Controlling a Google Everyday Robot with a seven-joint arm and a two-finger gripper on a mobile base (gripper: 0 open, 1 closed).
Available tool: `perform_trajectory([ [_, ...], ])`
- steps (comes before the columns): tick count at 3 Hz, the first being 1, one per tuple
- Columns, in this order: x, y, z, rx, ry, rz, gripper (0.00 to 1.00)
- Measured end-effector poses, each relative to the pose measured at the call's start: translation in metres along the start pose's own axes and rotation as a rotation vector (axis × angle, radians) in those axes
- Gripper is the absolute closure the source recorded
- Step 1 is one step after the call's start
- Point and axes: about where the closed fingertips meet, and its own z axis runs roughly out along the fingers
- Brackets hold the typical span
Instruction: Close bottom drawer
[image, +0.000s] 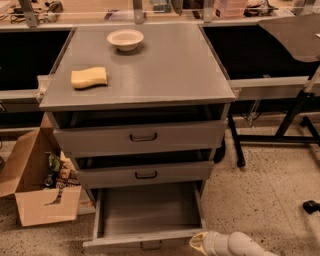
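The bottom drawer (145, 210) of the grey cabinet stands pulled far out, its flat grey tray floor empty. Its slim front panel (140, 239) lies at the bottom edge of the view, and the small black handle (150, 246) shows only in part. My arm's white forearm comes in at the bottom right. The gripper (196, 242) is just right of the drawer front's right end, at the same height, in view at the tip of the white arm.
The middle drawer (146, 175) and top drawer (143, 136) stand slightly out. A yellow sponge (89, 77) and a white bowl (125, 39) sit on the cabinet top. An open cardboard box (42, 185) stands at the left. Black table legs (280, 130) stand at the right.
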Motion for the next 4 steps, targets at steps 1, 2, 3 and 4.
perform_trajectory([
  [1,0.002,0.0,0.003,0.02,-0.009,0.038,1.0],
  [2,0.004,-0.011,0.013,0.102,-0.053,0.123,1.0],
  [3,-0.001,-0.026,0.026,0.156,-0.113,0.175,1.0],
  [4,-0.012,-0.043,0.037,0.178,-0.172,0.178,1.0],
])
